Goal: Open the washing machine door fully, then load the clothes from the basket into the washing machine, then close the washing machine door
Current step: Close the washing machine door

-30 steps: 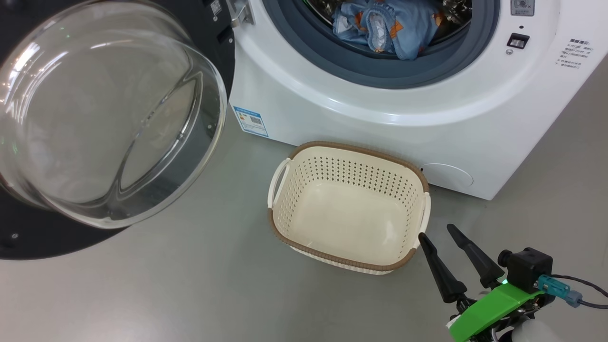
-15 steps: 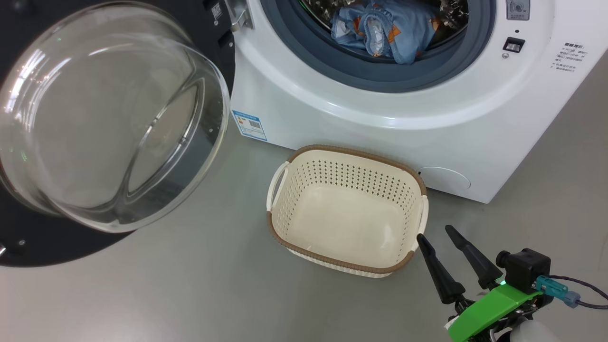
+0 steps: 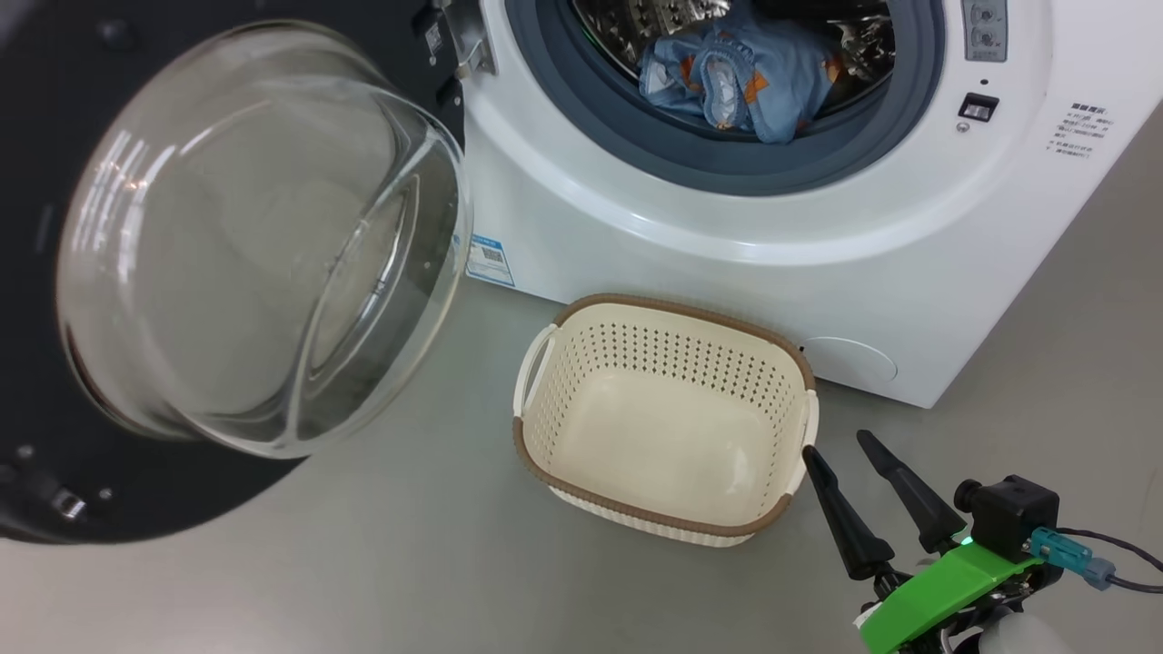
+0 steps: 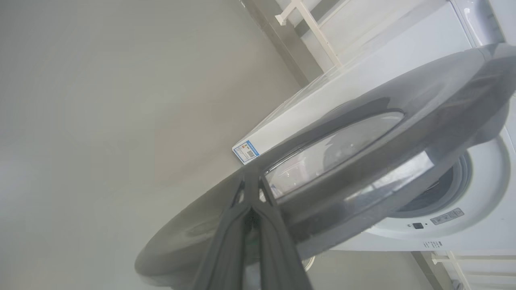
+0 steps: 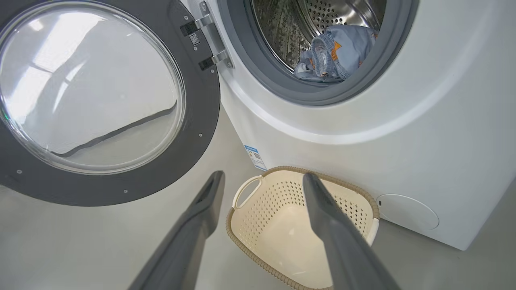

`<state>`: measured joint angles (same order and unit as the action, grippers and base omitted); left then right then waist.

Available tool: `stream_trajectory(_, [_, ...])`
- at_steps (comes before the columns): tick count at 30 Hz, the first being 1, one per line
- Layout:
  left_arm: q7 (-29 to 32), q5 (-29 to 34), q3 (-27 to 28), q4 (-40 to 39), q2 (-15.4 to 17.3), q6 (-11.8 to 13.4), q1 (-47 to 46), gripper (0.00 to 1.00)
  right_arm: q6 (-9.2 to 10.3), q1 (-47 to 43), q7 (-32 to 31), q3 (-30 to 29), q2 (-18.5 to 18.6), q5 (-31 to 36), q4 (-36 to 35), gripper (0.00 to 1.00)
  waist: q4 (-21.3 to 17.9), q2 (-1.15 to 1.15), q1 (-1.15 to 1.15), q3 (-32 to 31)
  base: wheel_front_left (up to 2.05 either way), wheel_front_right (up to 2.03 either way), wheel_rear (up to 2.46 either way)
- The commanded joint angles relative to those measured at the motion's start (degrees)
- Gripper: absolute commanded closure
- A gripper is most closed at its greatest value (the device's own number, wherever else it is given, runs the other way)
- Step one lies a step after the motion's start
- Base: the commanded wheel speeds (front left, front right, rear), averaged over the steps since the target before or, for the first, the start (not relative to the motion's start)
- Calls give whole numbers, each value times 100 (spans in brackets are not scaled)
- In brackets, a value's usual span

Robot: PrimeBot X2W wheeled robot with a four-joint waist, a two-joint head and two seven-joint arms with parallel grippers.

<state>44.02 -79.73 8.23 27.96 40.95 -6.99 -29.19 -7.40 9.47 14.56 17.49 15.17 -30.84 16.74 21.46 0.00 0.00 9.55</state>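
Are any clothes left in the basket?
No, the basket is empty inside; the blue clothes lie in the washing machine.

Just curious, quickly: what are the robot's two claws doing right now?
Left gripper: shut, holding nothing.
Right gripper: open, empty.

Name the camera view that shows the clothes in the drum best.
The head view: the clothes lie plain in the washing machine drum, blue fabric and orange prints clear. The right wrist view has them partly behind the gasket. In the left wrist view the washing machine door covers the opening.
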Motion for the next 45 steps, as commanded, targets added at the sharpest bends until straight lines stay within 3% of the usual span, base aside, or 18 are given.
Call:
stream_trajectory(1, [223, -163, -37, -414, 107, -49, 35, 100, -9, -35, 44, 57, 6, 26, -123, 0, -13, 0, 0, -57, 0, 0, 0])
stream_trajectory(23, [967, -798, -628, -2580, 59, -49, 765, 100, -9, -265, 44, -194, 127, 315, -146, 0, -318, 0, 0, -328, 0, 0, 0])
stream_trajectory(34, [933, -824, -1061, -3381, -318, -49, 1049, 100, -9, -398, 44, -277, 101, 397, -186, 0, -718, 0, 0, -461, 0, 0, 0])
stream_trajectory(45, [719, -601, -1567, -3487, -800, -49, 816, 100, -9, -384, 44, -295, 88, 479, -223, 0, -1273, 0, 0, -437, 0, 0, 0])
